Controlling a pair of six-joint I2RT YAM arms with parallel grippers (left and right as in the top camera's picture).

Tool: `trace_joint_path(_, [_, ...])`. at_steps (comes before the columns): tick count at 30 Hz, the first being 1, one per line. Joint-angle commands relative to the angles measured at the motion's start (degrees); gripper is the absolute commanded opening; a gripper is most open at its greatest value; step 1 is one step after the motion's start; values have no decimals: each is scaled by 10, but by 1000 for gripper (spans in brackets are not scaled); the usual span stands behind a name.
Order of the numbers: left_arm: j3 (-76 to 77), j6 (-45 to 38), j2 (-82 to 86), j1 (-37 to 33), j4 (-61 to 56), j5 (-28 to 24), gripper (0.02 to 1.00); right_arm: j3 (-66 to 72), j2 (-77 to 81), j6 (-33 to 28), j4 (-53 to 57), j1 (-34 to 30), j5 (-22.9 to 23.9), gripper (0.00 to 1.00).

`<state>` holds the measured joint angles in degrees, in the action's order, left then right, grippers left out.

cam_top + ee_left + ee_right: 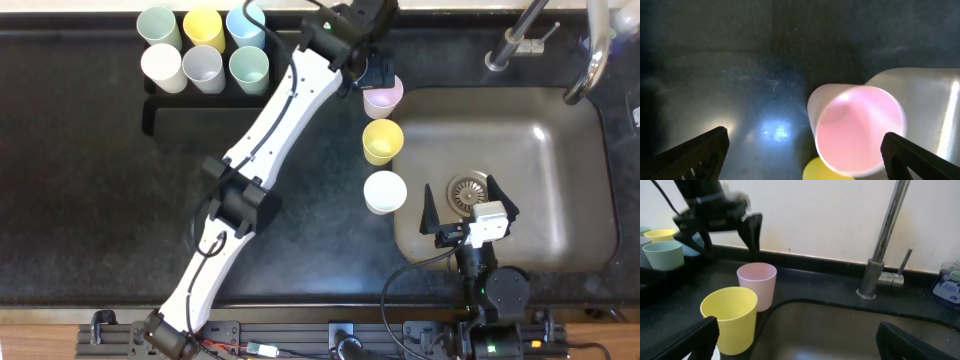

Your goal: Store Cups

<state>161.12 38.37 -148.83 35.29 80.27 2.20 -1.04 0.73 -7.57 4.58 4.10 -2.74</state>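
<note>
— So, the left gripper (804,139)?
— Its fingers are spread wide and grip nothing. It hangs over the pink cup (860,131), which stands upright on the dark countertop (90,200) at the sink's (560,150) upper-left corner, top centre of the top view.
— And the right gripper (467,203)?
— Wide as well, and empty, over the basin by the drain (466,188), lower right of centre.
— What stands around?
— Below the pink one come a yellow cup (382,141) and a white cup (385,191), in a column along the sink's left rim. At upper left, six cups (204,66) stand in a black tray (190,112). A faucet (887,240) rises behind the basin, a soap bottle (948,284) stands at its right, and a pale wall (830,215) lies behind.
</note>
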Motion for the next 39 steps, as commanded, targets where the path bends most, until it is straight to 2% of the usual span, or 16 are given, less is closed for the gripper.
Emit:
trace_joint_path(1, [14, 9, -28, 4, -7, 5, 1000, 7, -5, -2, -3, -3, -2, 998])
trace_joint_path(10, [14, 9, -56, 4, -22, 2, 993, 7, -5, -2, -3, -3, -2, 998])
trace_joint_path(14, [14, 7, -56, 5, -36, 3, 877, 7, -5, -2, -3, -3, -2, 998])
trace_joint_path(20, [14, 7, -56, 7, -46, 1, 803, 7, -5, -2, -3, -3, -2, 998])
trace_joint_path(31, [13, 6, -56, 7, -50, 1, 419, 7, -5, -2, -3, -3, -2, 998])
trace_joint_path(37, [13, 4, -56, 7, -47, 0, 97, 7, -5, -2, -3, -3, -2, 996])
trace_joint_path(39, [13, -3, -56, 9, -48, -2, 36, 7, -5, -2, -3, -3, -2, 996])
